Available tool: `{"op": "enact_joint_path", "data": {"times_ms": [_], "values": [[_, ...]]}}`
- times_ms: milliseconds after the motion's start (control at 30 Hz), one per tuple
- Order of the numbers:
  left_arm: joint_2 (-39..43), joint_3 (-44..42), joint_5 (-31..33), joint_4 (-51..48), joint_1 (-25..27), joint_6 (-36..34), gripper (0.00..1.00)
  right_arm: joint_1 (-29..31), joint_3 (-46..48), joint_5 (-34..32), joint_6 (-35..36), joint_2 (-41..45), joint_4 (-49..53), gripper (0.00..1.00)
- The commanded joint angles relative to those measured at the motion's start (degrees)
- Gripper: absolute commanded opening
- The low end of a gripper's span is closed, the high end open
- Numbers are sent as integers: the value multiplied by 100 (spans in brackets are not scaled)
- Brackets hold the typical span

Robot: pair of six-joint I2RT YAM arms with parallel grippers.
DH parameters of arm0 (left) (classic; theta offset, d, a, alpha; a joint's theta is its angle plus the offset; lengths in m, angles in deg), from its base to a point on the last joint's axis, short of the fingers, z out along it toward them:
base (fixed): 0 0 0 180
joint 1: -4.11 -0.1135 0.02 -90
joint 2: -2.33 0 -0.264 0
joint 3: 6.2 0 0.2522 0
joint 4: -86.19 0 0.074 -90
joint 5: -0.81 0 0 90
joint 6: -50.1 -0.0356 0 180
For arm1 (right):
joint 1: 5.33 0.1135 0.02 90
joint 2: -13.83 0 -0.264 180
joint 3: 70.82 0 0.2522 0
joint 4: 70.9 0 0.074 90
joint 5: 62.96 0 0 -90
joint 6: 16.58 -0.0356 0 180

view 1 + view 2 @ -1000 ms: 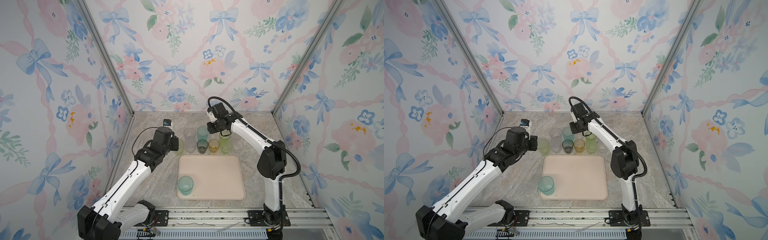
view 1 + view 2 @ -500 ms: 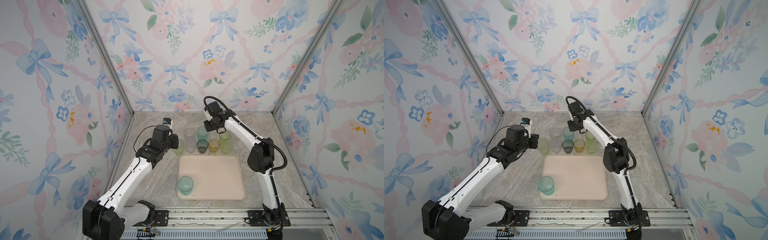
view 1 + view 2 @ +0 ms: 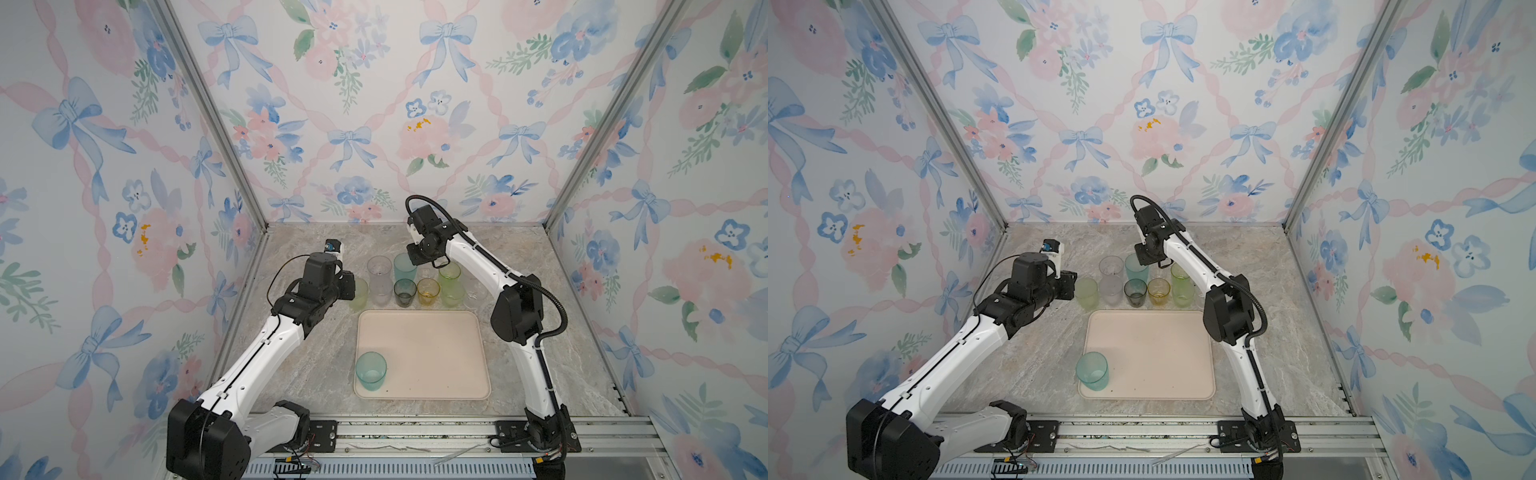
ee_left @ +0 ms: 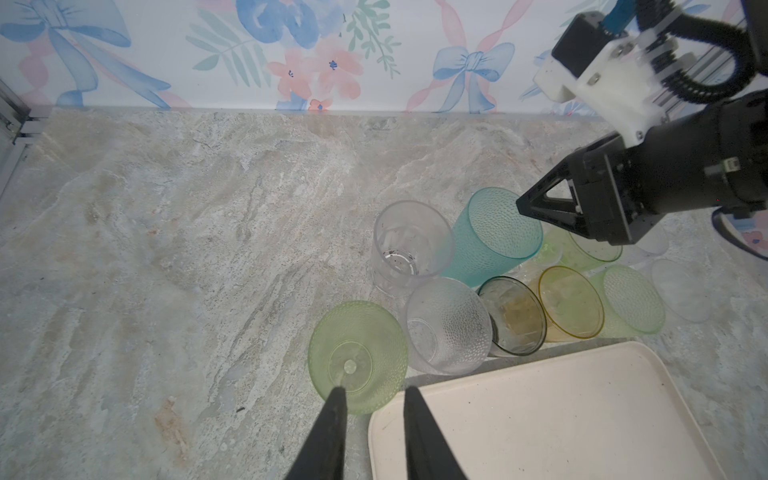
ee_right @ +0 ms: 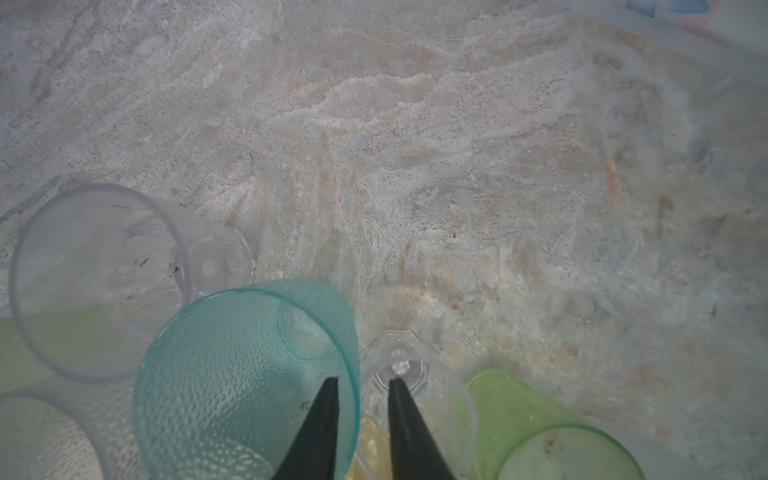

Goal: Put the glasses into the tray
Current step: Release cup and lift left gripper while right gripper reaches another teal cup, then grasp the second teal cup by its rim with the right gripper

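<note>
**Tray.** The tray (image 3: 432,353) lies flat on the bench (image 3: 307,365), between the two arms. One front teal tumbler (image 3: 370,370) stands upright inside it, at the near corner on the left arm's side. The other glasses stand clustered on the bench just beyond the tray's far edge.

**Left tool** (image 4: 374,390). The jaws are narrow, with a slim gap between them. The tips are in the air, well above the end yellow-green tumbler (image 4: 357,357), the leftmost of the cluster in both top views. In the left wrist view, one fingertip (image 4: 338,392) overlaps the tumbler's mouth. The other lies just outside the rim, near the tray corner. There is no contact. The tumbler stands on the bench.

**Right tool** (image 5: 361,382). The jaws are narrow and straddle the wall of the rear teal tumbler (image 5: 232,374). One fingertip is inside its mouth. The other is over the tiny clear tumbler (image 5: 409,370) just beside it. The wall runs through the gap, and no firm grip is visible.

**Front row.** In a top view, the smoky grey tumbler (image 3: 404,291) and the amber tumbler (image 3: 428,291) stand between the rear teal tumbler and the tray edge.
</note>
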Motion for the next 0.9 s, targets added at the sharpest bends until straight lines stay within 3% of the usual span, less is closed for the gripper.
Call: {"op": "enact_joint_path", "data": {"times_ms": [0,400,867], "values": [[77,-101,-121,82,-70,-118,27,69,-288,-41,52,-200,148,25],[63,-190,-243,86,-231,-170,26,106,-566,-23,65,-454,245,22],[-15,-225,-331,110,-320,-197,26,175,-482,-287,275,-426,149,10]]}}
